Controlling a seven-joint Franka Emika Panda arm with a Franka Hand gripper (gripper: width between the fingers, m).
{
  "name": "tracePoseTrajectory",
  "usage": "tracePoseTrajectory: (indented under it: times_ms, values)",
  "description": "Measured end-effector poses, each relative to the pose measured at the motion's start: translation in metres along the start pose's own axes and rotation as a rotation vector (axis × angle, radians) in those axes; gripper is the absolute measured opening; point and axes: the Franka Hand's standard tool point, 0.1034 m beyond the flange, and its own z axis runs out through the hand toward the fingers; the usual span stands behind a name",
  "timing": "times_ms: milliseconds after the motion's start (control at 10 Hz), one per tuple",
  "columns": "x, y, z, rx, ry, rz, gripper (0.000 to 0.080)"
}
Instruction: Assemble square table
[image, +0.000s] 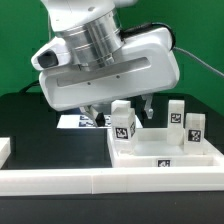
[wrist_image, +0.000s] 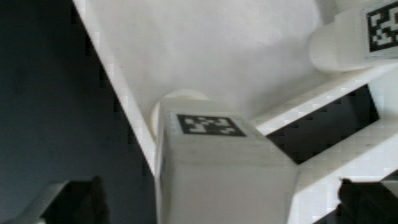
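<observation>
Hanging over the black counter (image: 30, 115), the hand (image: 118, 108) has its two dark fingers spread apart with a white leg between them. Most of it is masked by the arm's bulky white wrist housing, so only the fingertips (image: 147, 104) peek out below. This leg is short and white with a black-and-white tag, upright at the front left corner of the tabletop (image: 160, 158), a white tray with a raised rim. Two more legs (image: 177, 113) stand beyond the hand toward the exterior view's right. Behind the fingers, the marker board (image: 72, 121) is mostly hidden. A long white border wall (image: 60, 183) lies nearest the camera.

In the wrist view, a tagged leg (wrist_image: 210, 135) fills the middle, close below the hand; the fingers' dark tips (wrist_image: 75, 200) are cut off at the frame's edge, and the blurred white surface behind it is hard to identify.
</observation>
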Motion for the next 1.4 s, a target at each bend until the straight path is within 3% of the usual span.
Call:
tracePoseTrajectory:
  times_ms: [400, 600, 700, 800, 1200, 1400]
  values:
    - [-0.001, -0.001, 0.001, -0.003, -0.005, -0.002, 0.0649]
    - [-0.003, -0.005, 0.003, -0.006, -0.007, -0.01, 0.0389]
    - [-0.003, -0.005, 0.003, -0.005, -0.006, -0.01, 0.0389]
    - [-0.003, -0.005, 0.003, -0.005, -0.006, -0.01, 0.0313]
    - [-0.004, -0.005, 0.003, -0.01, 0.029, -0.007, 0.0313]
    - [-0.013, -0.006, 0.005, -0.034, 0.131, -0.01, 0.0313]
